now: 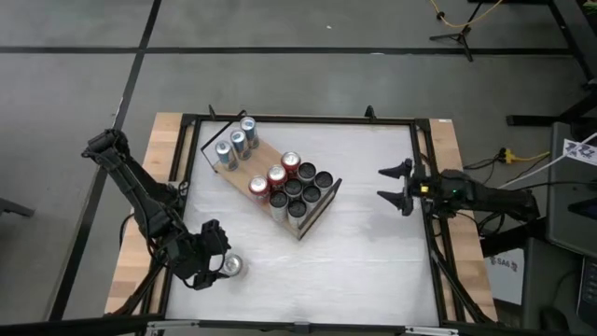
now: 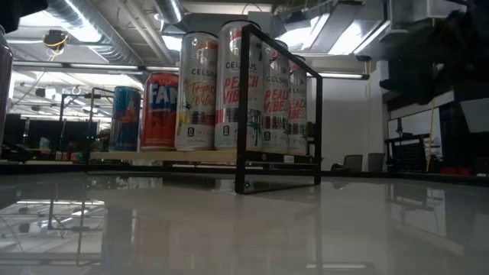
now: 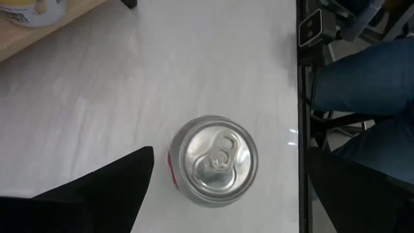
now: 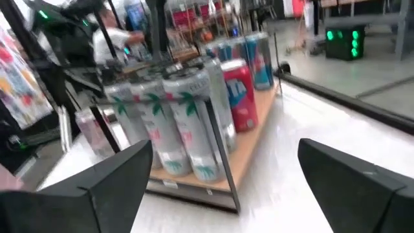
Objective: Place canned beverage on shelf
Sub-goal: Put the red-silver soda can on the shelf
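Observation:
A can [image 3: 213,162] with a silver top and a red side stands upright on the white tabletop near its front left corner [image 1: 231,266]. My left gripper [image 3: 229,155] hovers over it, tilted downward. It is open, with one finger on either side of the can and clear of it. The shelf [image 1: 264,166], a light-wood board on a black wire frame, lies slantwise at the table's middle. Several upright cans [image 1: 294,187] stand on it [image 2: 221,84]. My right gripper [image 1: 382,184] waits open at the table's right edge, pointing level at the shelf [image 4: 249,155].
A black frame [image 1: 424,168] and wooden strips border the white tabletop. Bare tabletop [image 1: 373,252] lies between the shelf and the right arm. A person's legs in jeans [image 3: 362,84] show just beyond the table's edge in the left wrist view.

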Motion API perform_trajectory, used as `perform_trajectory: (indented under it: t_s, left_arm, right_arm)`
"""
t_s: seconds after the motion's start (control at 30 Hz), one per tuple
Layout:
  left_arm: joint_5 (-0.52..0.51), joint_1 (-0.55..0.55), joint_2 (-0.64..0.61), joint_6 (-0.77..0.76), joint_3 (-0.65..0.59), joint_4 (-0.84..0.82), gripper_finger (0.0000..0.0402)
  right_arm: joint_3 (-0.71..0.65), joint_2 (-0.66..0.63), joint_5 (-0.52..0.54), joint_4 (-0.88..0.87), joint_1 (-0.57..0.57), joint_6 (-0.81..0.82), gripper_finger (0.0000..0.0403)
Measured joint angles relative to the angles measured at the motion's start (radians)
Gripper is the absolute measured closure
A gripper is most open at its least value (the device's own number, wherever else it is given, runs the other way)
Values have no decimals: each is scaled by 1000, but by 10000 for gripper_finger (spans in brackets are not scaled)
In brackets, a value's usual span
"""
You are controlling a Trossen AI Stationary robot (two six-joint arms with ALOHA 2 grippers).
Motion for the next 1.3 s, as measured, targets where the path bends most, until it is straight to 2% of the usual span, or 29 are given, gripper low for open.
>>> perform_trajectory:
  t_s: [0.23,0.7,0.9,1.3]
  left_arm:
    - [1,40,0,9,0,0,5]
    - [-1,14,0,136,0,0,5]
    - [-2,14,3,142,0,0,5]
    - [10,14,158,142,0,22,5]
  right_arm:
    - [-96,0,-19,157,0,2,22]
    - [-96,3,-51,144,0,-3,22]
    - [-96,3,-51,144,0,-2,22]
    - [-96,3,-51,145,0,-2,22]
